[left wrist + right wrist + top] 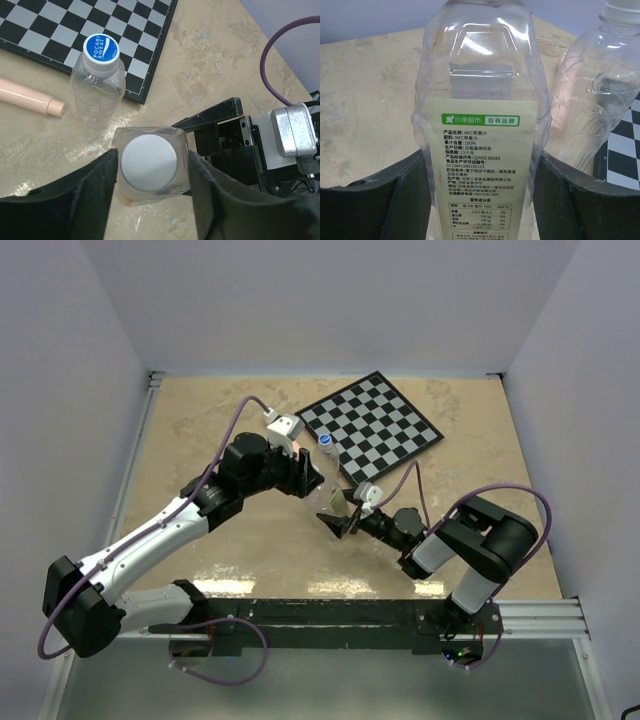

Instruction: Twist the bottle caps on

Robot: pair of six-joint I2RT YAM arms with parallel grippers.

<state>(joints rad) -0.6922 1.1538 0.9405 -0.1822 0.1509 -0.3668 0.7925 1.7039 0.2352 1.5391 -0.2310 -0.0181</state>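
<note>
Roughly at the middle of the tan table, two robot arms meet over a clear labelled bottle that stands upright. The right claw is clamped on the bottle's lower body, one dark finger pressed against each side of its pale yellowish label. A plain white cap sits on the bottle's mouth.

The left claw reaches in from above, with a finger on either side of that cap and the bottle's squared shoulder. Its fingers look very close to the plastic, but from these angles I cannot tell whether they actually grip it.

Just beside the labelled bottle stands a smaller clear bottle with a blue cap on top that carries white lettering. It is at the edge of a black-and-grey checkerboard lying flat on the table. A pink stick lies on the table near the small bottle, alongside the board's edge.
</note>
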